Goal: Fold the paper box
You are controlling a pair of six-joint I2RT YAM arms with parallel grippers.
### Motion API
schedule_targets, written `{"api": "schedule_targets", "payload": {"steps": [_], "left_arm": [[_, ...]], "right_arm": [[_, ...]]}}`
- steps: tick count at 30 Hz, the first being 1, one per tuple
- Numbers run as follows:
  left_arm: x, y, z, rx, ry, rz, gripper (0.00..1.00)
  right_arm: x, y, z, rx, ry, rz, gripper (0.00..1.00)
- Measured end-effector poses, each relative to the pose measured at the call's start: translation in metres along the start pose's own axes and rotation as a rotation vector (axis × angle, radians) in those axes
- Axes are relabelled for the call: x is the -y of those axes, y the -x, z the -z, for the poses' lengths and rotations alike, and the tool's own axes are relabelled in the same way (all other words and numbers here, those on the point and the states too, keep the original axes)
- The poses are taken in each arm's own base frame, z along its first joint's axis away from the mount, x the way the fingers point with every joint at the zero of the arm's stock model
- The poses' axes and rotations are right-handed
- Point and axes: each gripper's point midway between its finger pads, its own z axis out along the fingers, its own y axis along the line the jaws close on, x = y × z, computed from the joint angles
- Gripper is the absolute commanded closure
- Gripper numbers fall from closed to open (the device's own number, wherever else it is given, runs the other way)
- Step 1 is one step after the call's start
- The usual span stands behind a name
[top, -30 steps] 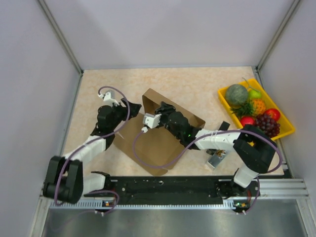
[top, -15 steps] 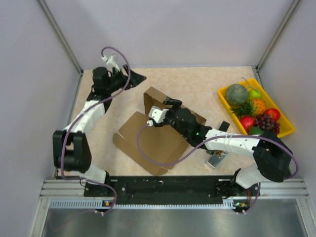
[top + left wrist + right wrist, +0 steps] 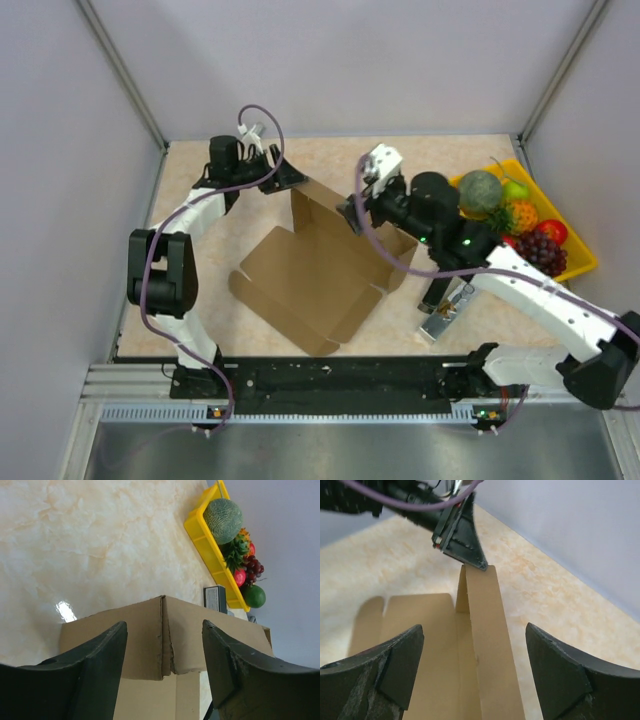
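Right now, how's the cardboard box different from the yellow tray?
The paper box is plain brown and lies mid-table; the yellow tray is bright and sits by the right edge. The paper box is empty and only part folded, far walls raised, near flaps flat; the yellow tray is fully formed and holds fruit. Both rest on the table.

The beige marbled table (image 3: 320,162) carries the paper box (image 3: 310,290), a yellow fruit tray (image 3: 578,264) and a small metal device (image 3: 440,325).
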Motion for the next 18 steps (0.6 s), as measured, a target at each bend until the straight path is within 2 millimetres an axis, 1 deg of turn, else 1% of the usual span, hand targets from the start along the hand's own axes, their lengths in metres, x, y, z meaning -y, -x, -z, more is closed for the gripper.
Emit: {"api": "schedule_targets", "payload": {"steps": [2,3,5,6,7,8,11,13,15,16,17,18], "left_arm": [[-0.002,-0.003,0.000,-0.007,0.004,0.000,0.43],[-0.004,-0.006,0.000,-0.012,0.006,0.003,0.44],[-0.007,-0.012,0.000,-0.024,0.008,0.011,0.48],[-0.008,-0.015,0.000,-0.029,0.005,0.014,0.50],[-0.008,-0.016,0.000,-0.031,0.002,0.012,0.55],[-0.007,-0.016,0.001,-0.030,0.000,0.006,0.58],[-0.007,-0.017,0.006,-0.014,0.014,-0.015,0.64],[-0.007,-0.016,0.009,0.006,0.026,-0.034,0.65],[-0.006,-0.019,0.013,0.025,0.039,-0.044,0.61],[-0.006,-0.021,0.016,0.037,0.045,-0.049,0.57],[-0.004,-0.023,0.020,0.052,0.051,-0.052,0.52],[-0.003,-0.026,0.025,0.067,0.060,-0.052,0.50]], "right_arm": [[0.014,0.016,0.019,0.029,-0.005,-0.130,0.21],[0.023,0.018,0.029,0.033,-0.014,-0.199,0.22],[0.041,0.012,0.043,0.017,-0.028,-0.328,0.23],[0.046,0.005,0.049,0.004,-0.027,-0.391,0.23],[0.050,-0.005,0.054,-0.017,-0.034,-0.452,0.23],[0.050,-0.017,0.058,-0.046,-0.032,-0.514,0.23],[0.039,-0.052,0.068,-0.146,-0.005,-0.647,0.25],[0.031,-0.069,0.072,-0.203,0.014,-0.710,0.27],[0.026,-0.085,0.075,-0.249,0.027,-0.770,0.27],[0.025,-0.091,0.077,-0.266,0.025,-0.791,0.27],[0.026,-0.098,0.079,-0.283,0.019,-0.812,0.27],[0.026,-0.104,0.082,-0.301,0.011,-0.831,0.28]]}}
